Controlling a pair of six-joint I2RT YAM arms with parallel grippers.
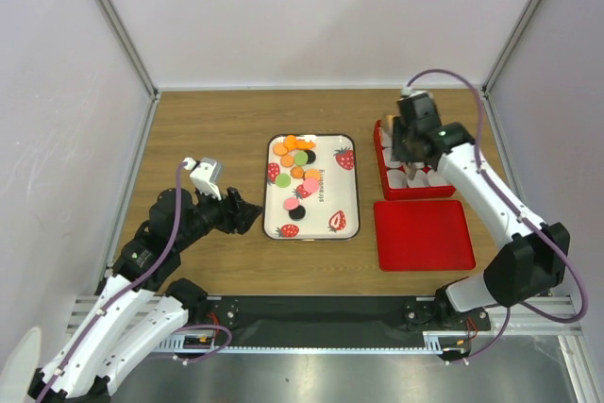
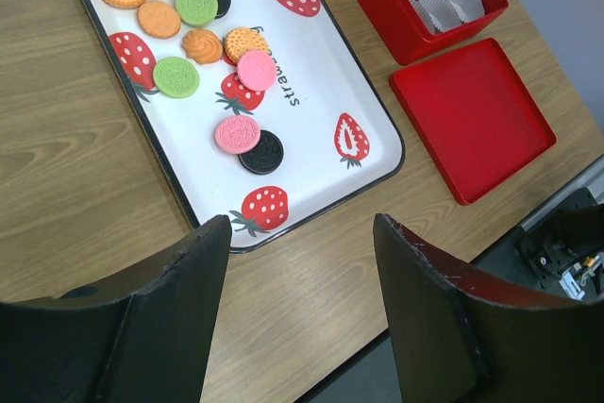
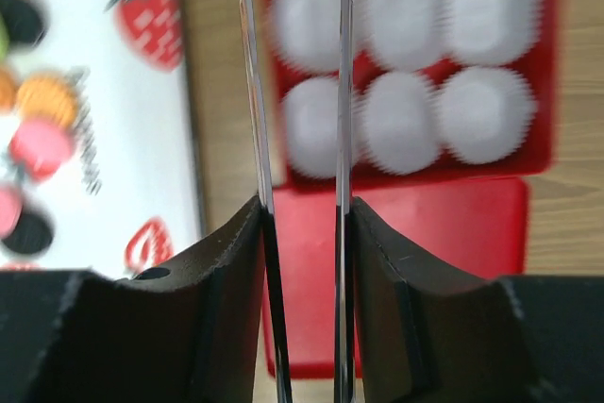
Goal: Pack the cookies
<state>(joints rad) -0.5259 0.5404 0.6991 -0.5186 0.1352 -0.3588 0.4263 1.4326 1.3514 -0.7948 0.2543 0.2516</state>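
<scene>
While the wooden desk point(image 1: 217, 120) fills the floor of the white-walled cell, the biggest thing lying on it is a white tray point(image 1: 335, 186) printed with strawberries, set at the middle. To the tray's right and nearer the arms lies a flat red lid point(image 1: 424, 235), and just beyond the lid sits an open red box point(image 1: 415, 193) lined with white paper cups point(image 2: 436, 2); the cups that can be seen hold nothing. The left tool point(image 1: 253, 216) hangs well above the desk just off the tray's near left corner, its two dark fingers point(image 2: 165, 318) spread wide apart with only bare wood and the tray rim showing between them. The right tool point(image 1: 408, 145) hovers above the far left part of the box, pointing down; its wrist view shows two thin blades with a narrow slot between them and a paper cup visible through the slot, but the tips run out of the picture, though the top view shows an orange cookie pinched there. The other cookies point(image 1: 298, 162) all lie on the tray, bunched in its far left half: orange ones at the far end, then green point(image 2: 176, 76), pink point(image 2: 237, 133) and black point(image 2: 261, 151) discs trailing toward the middle, some touching or overlapping.
</scene>
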